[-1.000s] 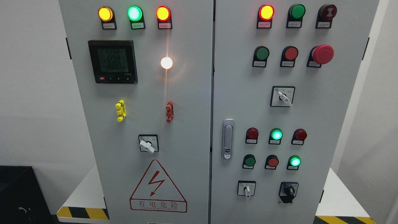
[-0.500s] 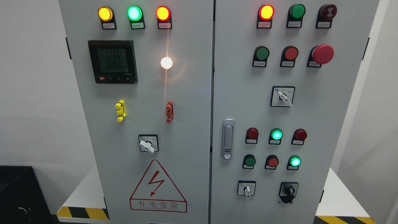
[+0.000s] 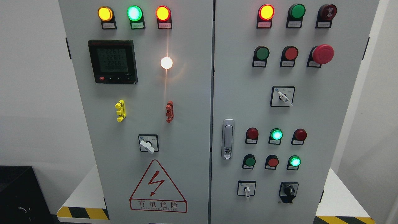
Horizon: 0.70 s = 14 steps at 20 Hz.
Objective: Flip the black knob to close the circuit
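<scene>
At the far left a black box [image 3: 15, 193] sits low beside the grey cabinet [image 3: 192, 124]. The cabinet's left door carries three lit lamps along the top, a digital meter [image 3: 112, 61], a bright white lamp [image 3: 166, 63], a white-handled selector [image 3: 148, 144] and a red warning triangle [image 3: 158, 187]. Past the door latch [image 3: 228, 139], the right door holds more lamps and buttons, a red mushroom button [image 3: 322, 54] and two white-handled selectors. The black knob [image 3: 289, 190] sits in the lower right of that door — right of the lower white selector [image 3: 247, 189], below a lit green lamp [image 3: 294, 161]. Neither hand is in view, so their state cannot be told. By my judgement nothing is done yet — reaching, gripping and turning the knob all remain.
</scene>
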{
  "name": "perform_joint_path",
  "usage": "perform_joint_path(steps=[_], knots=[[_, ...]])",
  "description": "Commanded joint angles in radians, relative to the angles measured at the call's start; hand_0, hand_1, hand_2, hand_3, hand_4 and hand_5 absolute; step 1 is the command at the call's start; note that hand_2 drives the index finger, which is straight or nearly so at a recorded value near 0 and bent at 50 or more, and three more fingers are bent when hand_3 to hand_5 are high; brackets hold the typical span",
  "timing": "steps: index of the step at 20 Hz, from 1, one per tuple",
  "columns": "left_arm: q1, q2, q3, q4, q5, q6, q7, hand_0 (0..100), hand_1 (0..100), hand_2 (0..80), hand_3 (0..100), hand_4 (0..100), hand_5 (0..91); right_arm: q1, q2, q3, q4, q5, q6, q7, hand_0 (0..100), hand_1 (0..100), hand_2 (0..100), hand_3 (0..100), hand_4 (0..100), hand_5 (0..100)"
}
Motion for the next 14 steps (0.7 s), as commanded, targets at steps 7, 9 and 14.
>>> perform_joint_path(steps=[7, 9, 14], knots=[[0.023, 0.000, 0.000, -0.031, -0.001, 0.001, -0.001, 12, 56, 0.0, 0, 0, 0.0, -0.102, 0.007, -0.006, -0.126, 0.079, 0.060, 0.036, 0, 0, 84, 99, 90, 95], [0.023, 0.000, 0.000, -0.029, 0.000, 0.001, -0.001, 12, 56, 0.0, 0, 0, 0.0, -0.122, 0.006, -0.006, -0.126, 0.079, 0.076, 0.038, 0, 0, 85, 99, 90, 96], [0.023, 0.000, 0.000, -0.029, 0.000, 0.001, -0.001, 12, 56, 0.0, 0, 0, 0.0, -0.159, 0.006, -0.023, -0.121, 0.092, 0.076, 0.041, 0, 0, 85, 100, 90, 96]])
